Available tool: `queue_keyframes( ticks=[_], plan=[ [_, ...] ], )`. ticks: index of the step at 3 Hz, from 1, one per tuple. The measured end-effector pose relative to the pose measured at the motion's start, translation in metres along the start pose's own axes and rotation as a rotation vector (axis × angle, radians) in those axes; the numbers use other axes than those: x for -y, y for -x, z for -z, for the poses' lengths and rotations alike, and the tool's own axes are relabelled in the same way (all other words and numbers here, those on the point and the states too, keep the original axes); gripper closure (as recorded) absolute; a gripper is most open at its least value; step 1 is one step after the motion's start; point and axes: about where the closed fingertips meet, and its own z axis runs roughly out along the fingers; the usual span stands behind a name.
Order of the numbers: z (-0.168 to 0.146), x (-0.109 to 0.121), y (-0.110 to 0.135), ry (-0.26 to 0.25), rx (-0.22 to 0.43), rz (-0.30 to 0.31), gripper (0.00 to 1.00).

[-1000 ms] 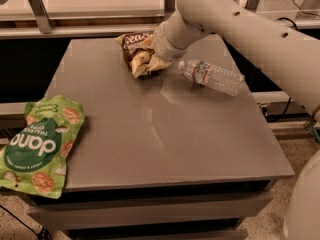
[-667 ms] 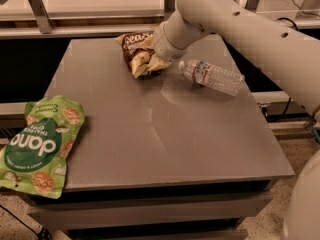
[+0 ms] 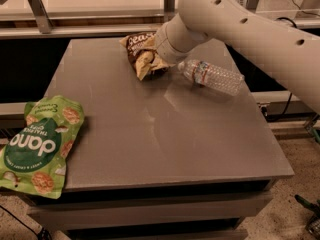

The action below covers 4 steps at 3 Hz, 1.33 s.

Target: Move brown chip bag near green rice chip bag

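Camera view: we saw a grey table (image 3: 165, 134) w/ the brown chip bag (image 3: 141, 59) crumpled at the back centre. A clear water bottle (image 3: 212, 76) lay on its side just right of it, near the back-right edge. The green rice chip bag (image 3: 37, 144) lay flat at the front-left corner, partly over the table's edge and well apart from the brown bag, w/ bare tabletop betw. the two. The white arm (image 3: 240, 19) came in from the upper right. Its gripper (image 3: 159, 59) was down at the brown bag's right side, touching it. The wrist hid most of it, so we couldn't tell how far open it was, but it had hold of the bag.
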Motion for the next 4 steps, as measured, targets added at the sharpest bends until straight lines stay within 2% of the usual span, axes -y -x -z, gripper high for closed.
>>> queue_keyframes(
  ticks=[2,3,4],
  plan=[
    [0.027,0.007,0.016,-0.23,-0.049,0.18,1.0],
    [0.037,0.011,0.026,-0.32,0.014,0.213,1.0],
    [0.049,0.015,0.035,-0.396,0.164,0.174,1.0]
  ],
)
